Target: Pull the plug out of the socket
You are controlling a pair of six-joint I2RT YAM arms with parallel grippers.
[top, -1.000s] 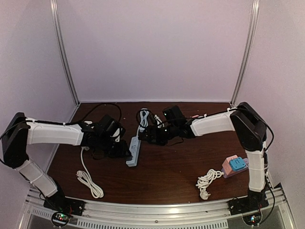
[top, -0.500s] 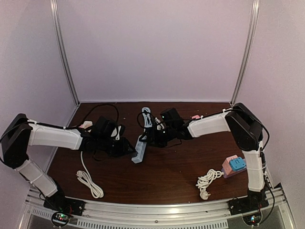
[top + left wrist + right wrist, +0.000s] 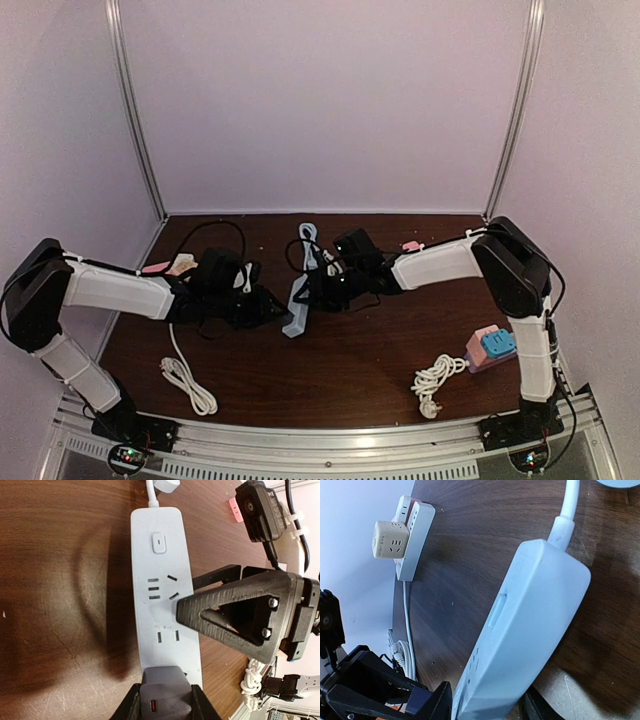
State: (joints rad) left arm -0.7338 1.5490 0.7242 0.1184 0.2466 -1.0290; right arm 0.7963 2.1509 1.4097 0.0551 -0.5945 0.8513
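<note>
1. Left gripper (image 3: pixel 164 696) clamps the grey plug (image 3: pixel 165 706), seated in the power strip (image 3: pixel 162 605) stretching ahead of it.
2. Right gripper (image 3: pixel 487 704) straddles the power strip; whether it pinches is unclear.
3. The plug is likely rigid, smooth and tight: hold its flat sides.

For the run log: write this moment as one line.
left gripper: shut on plug | right gripper: astride power strip, grip unclear | plug: seated

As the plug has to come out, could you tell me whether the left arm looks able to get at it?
Yes, it seems so: the left gripper is shut on the grey plug at the power strip's end, nothing in between.
</note>
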